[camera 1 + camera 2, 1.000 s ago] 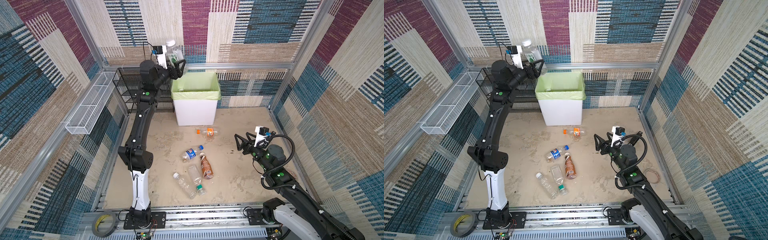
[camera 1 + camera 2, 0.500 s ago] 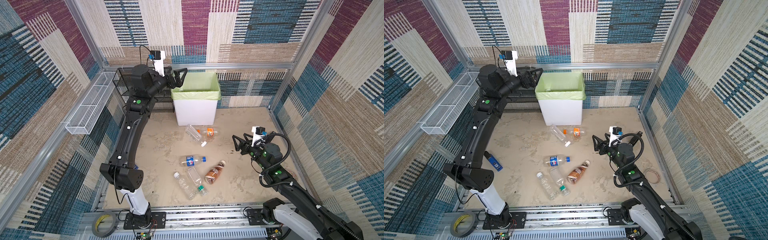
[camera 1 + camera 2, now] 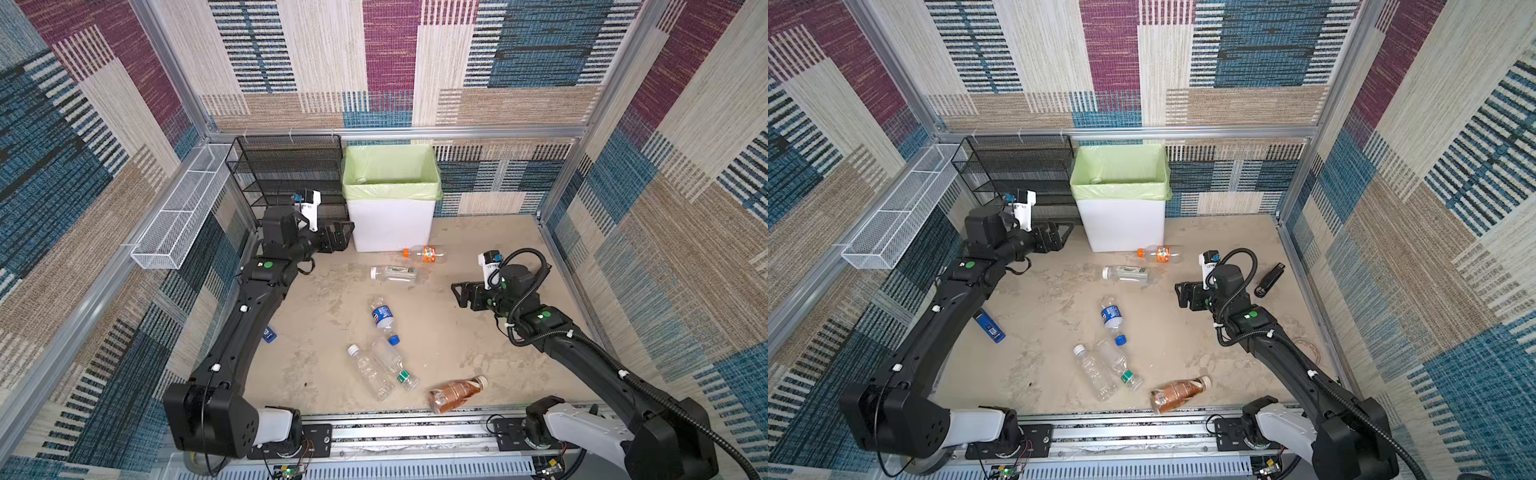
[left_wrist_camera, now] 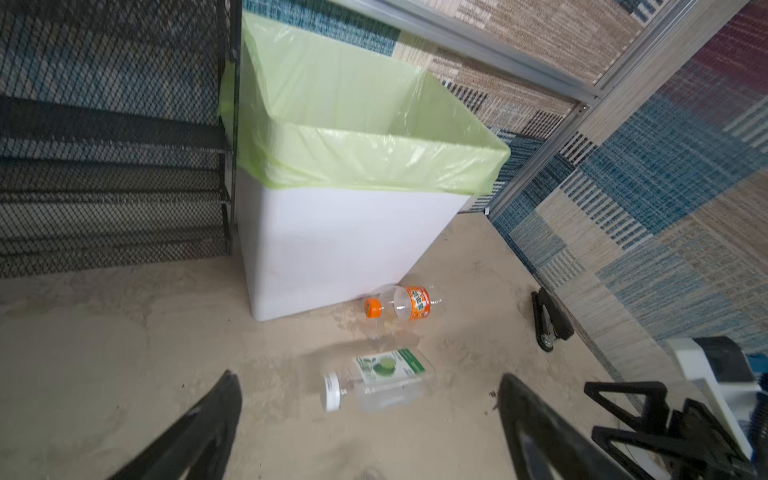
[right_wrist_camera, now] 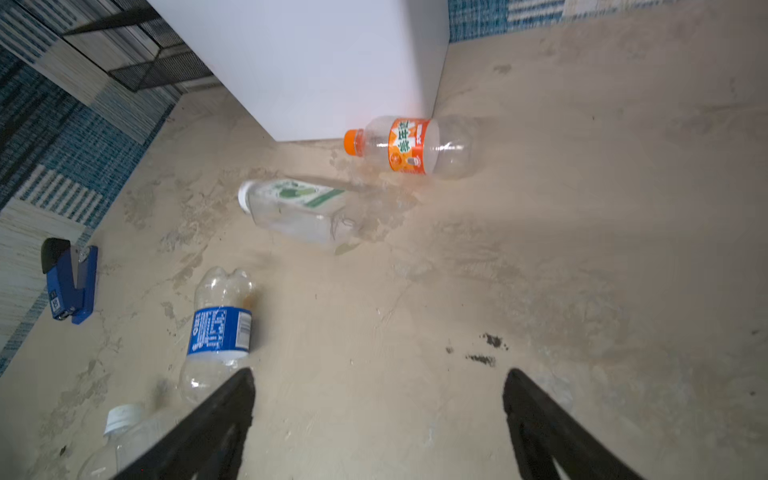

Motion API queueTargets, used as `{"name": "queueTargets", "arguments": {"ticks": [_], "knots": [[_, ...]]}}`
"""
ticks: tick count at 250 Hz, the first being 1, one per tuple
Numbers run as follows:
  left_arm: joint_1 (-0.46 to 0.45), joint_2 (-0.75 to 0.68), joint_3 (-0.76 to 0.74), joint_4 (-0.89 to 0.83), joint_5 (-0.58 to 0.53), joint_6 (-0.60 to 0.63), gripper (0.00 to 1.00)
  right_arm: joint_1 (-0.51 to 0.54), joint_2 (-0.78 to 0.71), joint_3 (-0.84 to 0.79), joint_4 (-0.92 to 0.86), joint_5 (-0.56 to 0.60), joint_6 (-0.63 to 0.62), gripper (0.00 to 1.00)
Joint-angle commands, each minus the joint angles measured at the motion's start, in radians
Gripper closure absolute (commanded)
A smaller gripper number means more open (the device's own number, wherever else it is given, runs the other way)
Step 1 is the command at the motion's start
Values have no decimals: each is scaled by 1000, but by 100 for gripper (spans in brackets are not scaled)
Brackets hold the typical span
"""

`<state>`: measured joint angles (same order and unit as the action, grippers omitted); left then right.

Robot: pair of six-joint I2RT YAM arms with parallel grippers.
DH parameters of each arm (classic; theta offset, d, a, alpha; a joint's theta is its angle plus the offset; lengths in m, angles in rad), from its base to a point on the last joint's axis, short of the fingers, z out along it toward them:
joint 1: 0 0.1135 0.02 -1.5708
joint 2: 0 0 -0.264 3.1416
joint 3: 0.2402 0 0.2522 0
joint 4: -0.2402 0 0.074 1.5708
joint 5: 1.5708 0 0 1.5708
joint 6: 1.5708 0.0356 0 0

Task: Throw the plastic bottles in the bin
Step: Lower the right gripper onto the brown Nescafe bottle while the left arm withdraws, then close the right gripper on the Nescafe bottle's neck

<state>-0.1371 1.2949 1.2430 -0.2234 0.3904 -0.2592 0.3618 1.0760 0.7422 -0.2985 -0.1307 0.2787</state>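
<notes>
Left gripper [image 4: 370, 380] and right gripper [image 5: 380, 374] both spread wide, empty; I count six plastic bottles [image 3: 384, 318] loose on the floor [image 3: 436, 332] before the bin [image 3: 390, 224] (left wrist view shows a black stapler [image 4: 548, 324], right wrist view a blue stapler [image 5: 68, 282]).

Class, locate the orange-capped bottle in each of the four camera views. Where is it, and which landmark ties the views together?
Top view: orange-capped bottle lies by the bin, near its front right corner.
Top view: orange-capped bottle, same place by the bin.
Left wrist: orange-capped bottle at the base of the bin, beyond the green-label bottle.
Right wrist: orange-capped bottle by a corner of the bin.
Shared landmark: the bin.
</notes>
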Motion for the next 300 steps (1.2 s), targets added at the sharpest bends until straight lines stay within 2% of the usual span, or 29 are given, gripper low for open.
{"name": "queueTargets", "arguments": {"ticks": [1,25,38,65,84,115,142,162,210,235,266,300], "knots": [[5,-70,-84,-58,-51,-10,3,5,-24,9,-211,-16,40,6],[8,-132,-140,-118,-48,-2,3,22,-42,12,-316,-115,55,7],[8,-160,-164,-135,-48,-7,3,59,-41,32,-399,-121,112,7],[8,-200,-222,-114,-31,-37,3,204,-69,95,-581,-36,325,7],[8,-203,-258,-64,-6,-59,4,257,-122,133,-711,6,473,9],[8,-179,-286,4,45,-85,5,298,-246,130,-895,-37,649,11],[8,-179,-290,23,76,-110,6,376,-357,87,-968,-109,823,9],[8,-194,-295,26,77,-114,6,425,-388,46,-990,-141,892,6],[11,-210,-308,6,73,-106,6,471,-314,-39,-938,-182,891,1],[17,-206,-316,13,81,-113,6,480,-355,-96,-893,-191,950,1],[32,-192,-325,34,104,-132,6,493,-433,-238,-751,-240,1039,2],[43,-186,-321,27,106,-129,6,502,-441,-311,-628,-213,1087,2]]}}
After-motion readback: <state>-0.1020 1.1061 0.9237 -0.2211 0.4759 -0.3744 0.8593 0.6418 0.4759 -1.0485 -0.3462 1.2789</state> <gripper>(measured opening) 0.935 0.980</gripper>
